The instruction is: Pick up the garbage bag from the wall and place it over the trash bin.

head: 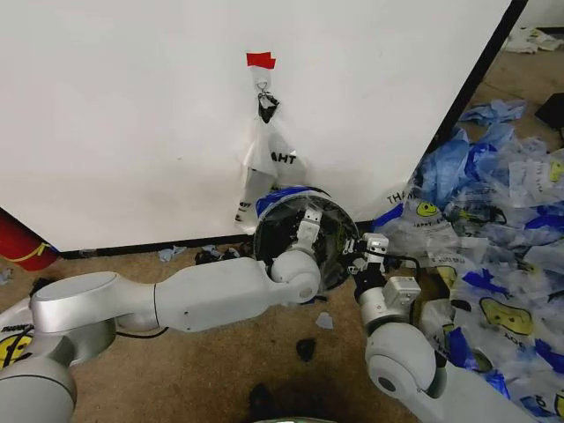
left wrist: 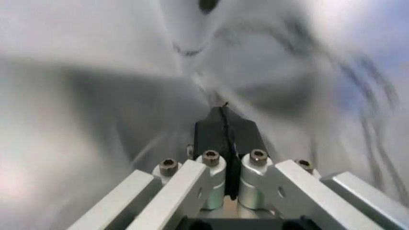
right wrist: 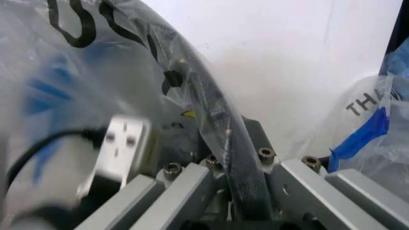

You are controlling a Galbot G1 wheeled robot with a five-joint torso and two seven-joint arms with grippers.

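The trash bin (head: 333,251), a black mesh wastebasket, stands upright at the foot of the wall (head: 132,106). The garbage bag (head: 286,196), clear film with blue strips, is drawn over its mouth. My left gripper (head: 307,227) reaches into the bin's opening. In the left wrist view this gripper (left wrist: 223,120) is shut on a fold of the garbage bag (left wrist: 96,120). My right gripper (head: 370,249) sits at the bin's right rim. There the right gripper (right wrist: 240,163) is shut, with the film of the garbage bag (right wrist: 64,72) and the black rim (right wrist: 211,105) between its fingers.
A narrower clear bag (head: 269,159) lettered "AHT" hangs from a hook under the red tape (head: 260,60). Many smiley-printed bags (head: 493,229) are heaped on the carpet at the right. A red cylinder (head: 22,242) stands at the far left. Dark scraps (head: 304,350) lie near my base.
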